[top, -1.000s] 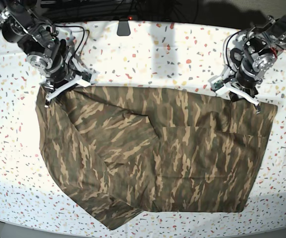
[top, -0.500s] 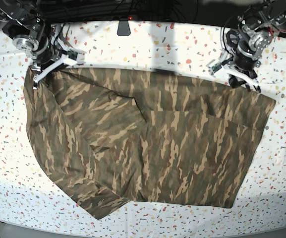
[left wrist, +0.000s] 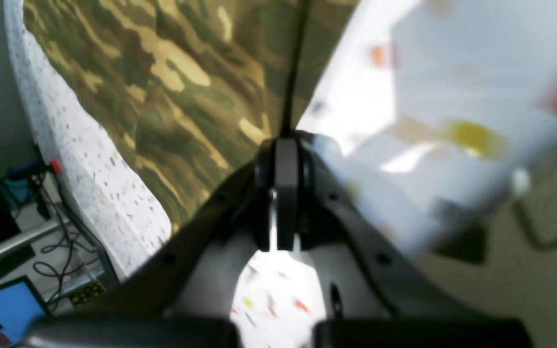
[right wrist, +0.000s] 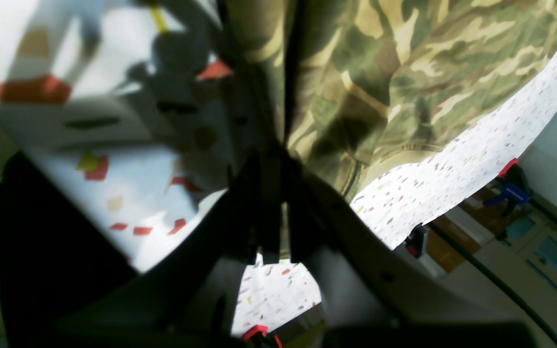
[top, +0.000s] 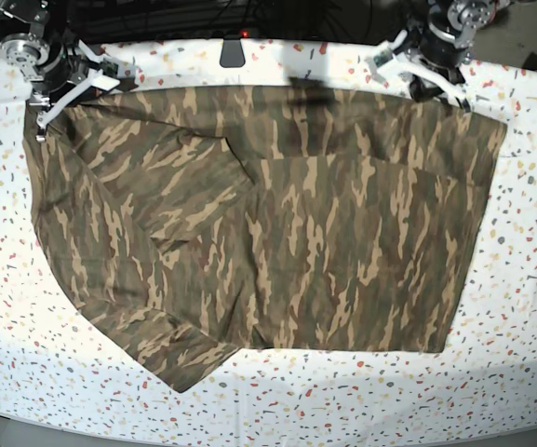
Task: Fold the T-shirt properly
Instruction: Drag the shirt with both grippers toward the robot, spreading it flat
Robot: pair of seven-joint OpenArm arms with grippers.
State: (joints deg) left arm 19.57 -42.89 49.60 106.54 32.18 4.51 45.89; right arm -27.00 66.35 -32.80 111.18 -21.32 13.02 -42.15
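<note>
The camouflage T-shirt (top: 277, 223) lies spread over the speckled white table (top: 529, 307), its top edge stretched between both grippers. My left gripper (top: 440, 84) is shut on the shirt's top right edge; in the left wrist view (left wrist: 285, 137) its jaws are closed on the cloth (left wrist: 172, 87). My right gripper (top: 59, 101) is shut on the top left edge; in the right wrist view (right wrist: 278, 154) its jaws pinch the cloth (right wrist: 404, 77). A folded flap lies across the shirt's left half.
A dark object (top: 232, 51) sits at the table's far edge, centre. Cables and a red clamp (left wrist: 56, 166) show beyond the table edge in the left wrist view. Clamps (right wrist: 416, 239) hold the table cover in the right wrist view.
Both grippers have moved toward the table's far edge, dragging the shirt's top edge with them. The whole shirt has slid that way and its top edge is lifted higher.
</note>
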